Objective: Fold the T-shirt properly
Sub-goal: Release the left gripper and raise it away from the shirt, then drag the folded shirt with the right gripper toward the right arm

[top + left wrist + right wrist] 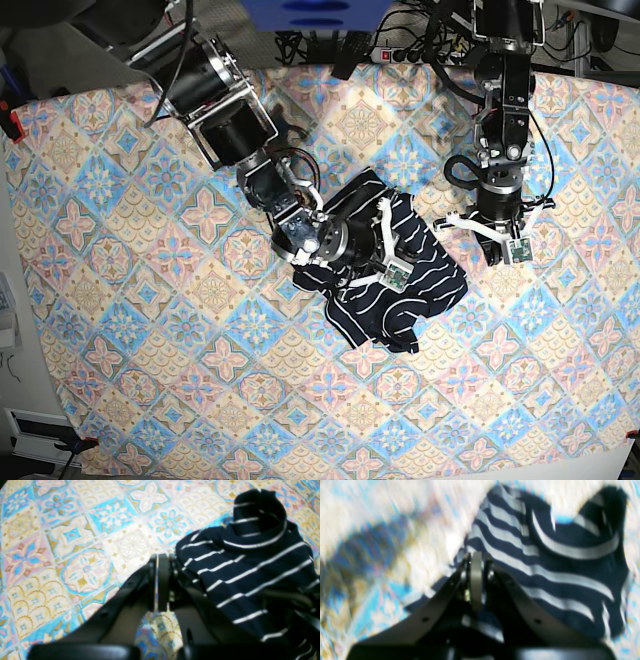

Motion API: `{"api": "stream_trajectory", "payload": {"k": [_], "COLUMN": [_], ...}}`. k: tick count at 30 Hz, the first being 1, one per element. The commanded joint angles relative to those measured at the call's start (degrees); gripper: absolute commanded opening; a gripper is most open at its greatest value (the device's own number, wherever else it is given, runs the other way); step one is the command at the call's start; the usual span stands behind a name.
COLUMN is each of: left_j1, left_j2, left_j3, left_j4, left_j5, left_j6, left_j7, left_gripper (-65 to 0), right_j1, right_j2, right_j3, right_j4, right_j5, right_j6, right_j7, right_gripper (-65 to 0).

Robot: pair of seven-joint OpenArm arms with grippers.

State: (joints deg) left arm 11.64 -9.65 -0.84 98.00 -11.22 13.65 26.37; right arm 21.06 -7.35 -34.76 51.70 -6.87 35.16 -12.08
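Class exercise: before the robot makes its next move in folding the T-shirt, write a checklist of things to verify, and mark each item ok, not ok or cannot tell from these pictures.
1. T-shirt lies flat and spread out: not ok, it is bunched in a heap.
2. T-shirt rests fully on the patterned cloth: ok.
3. Right gripper has hold of fabric: cannot tell, jaws shut, picture blurred.
4. Left gripper is free of the shirt: ok, shut beside its edge.
5. Sleeves and collar can be located: cannot tell.

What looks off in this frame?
The T-shirt is a crumpled heap mid-cloth, not flat or folded; one part stands up in a roll. Right gripper is shut, over the shirt; a grip isn't visible.
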Motion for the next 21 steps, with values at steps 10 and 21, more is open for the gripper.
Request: {"api": "stream_trajectory", "payload": {"k": [10, 21], "left_j1": [2.8, 2.8], "left_j2": [-0.2, -0.2], "left_j3": [-0.1, 0.0], "left_j4": [3.6, 3.2], "left_j5": [0.2, 0.2], "left_j6": [0.0, -0.1], "left_j7": [-1.4, -1.4], "left_gripper": [-65.0, -65.0], "right_j1": [6.7, 6.6], "right_j2": [1.9, 10.3], "right_j3": [3.5, 18.3], "right_j4": [-19.0, -19.0], "right_j5": [0.5, 0.1], "right_j6": [-0.3, -0.3], "right_j7": [10.3, 10.4], "right_gripper": [-62.7, -62.7]}}
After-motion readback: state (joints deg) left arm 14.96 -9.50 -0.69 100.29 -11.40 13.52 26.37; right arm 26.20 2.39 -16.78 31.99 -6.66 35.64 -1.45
